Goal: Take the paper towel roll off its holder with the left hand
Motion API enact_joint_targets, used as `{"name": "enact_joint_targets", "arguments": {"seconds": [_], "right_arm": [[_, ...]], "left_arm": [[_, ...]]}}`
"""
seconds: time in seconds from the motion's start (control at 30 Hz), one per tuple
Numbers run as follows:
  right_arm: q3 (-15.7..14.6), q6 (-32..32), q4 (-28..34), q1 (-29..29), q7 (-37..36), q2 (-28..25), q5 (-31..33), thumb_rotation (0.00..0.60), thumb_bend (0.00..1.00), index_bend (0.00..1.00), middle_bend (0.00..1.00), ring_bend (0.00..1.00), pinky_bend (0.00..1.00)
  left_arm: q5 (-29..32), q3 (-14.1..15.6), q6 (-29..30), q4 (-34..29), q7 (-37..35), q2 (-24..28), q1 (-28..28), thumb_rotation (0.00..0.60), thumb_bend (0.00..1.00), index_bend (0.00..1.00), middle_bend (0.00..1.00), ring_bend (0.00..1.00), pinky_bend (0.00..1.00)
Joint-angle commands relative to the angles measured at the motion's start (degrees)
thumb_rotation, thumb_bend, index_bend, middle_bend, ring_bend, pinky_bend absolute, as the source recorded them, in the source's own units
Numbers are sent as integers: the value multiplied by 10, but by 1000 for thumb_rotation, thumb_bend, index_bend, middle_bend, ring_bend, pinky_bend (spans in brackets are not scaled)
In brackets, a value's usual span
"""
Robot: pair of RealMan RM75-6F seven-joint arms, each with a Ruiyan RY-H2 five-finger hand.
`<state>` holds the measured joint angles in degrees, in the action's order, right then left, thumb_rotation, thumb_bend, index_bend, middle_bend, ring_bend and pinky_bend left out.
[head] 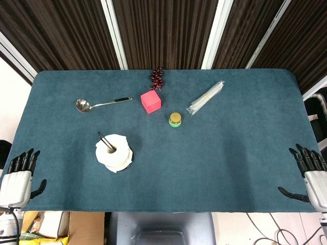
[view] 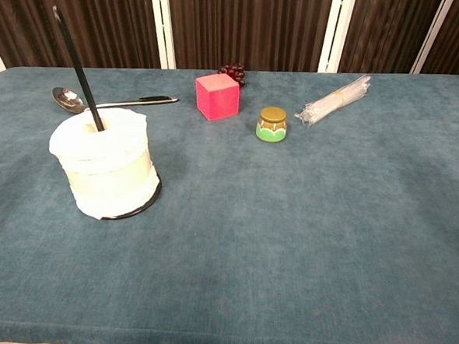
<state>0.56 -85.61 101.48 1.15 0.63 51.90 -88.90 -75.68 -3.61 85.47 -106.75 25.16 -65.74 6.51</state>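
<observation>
On the counter we counted one paper towel roll on its holder, one ladle, one pink cube, one small jar, one grape bunch and one wrapped bundle. The roll stood right of our left hand, well apart; both it and the right hand lay spread, empty.

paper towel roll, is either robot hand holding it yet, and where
No. The paper towel roll sits untouched on its holder; left robot hand and right robot hand are open, holding nothing.
</observation>
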Motion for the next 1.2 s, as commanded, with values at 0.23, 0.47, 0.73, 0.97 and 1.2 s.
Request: {"name": "enact_joint_targets", "arguments": {"seconds": [0.23,0.47,0.73,0.97,1.2], "right_arm": [[-2,0,0,-1,-5,0,-5,600,130,0,27,0,151],[-2,0,-1,-2,3,6,-3,600,130,0,27,0,151],[2,3,2,0,-4,2,4,600,130,0,27,0,151],[0,-8,-1,-3,-17,-1,-8,600,130,0,27,0,151],[1,-10,0,-4,-26,-5,-9,600,130,0,27,0,151]], "left_arm": [[3,2,-15,0,-30,1,2,600,351,35,0,0,108],[9,1,-90,14,-165,-10,22,600,363,0,0,0,103],[-24,-14,-193,97,-350,-71,83,600,366,0,0,0,77],[-50,-32,-205,170,-398,-154,122,600,365,0,0,0,72],[-61,-38,-207,218,-419,-209,148,600,365,0,0,0,62]]}}
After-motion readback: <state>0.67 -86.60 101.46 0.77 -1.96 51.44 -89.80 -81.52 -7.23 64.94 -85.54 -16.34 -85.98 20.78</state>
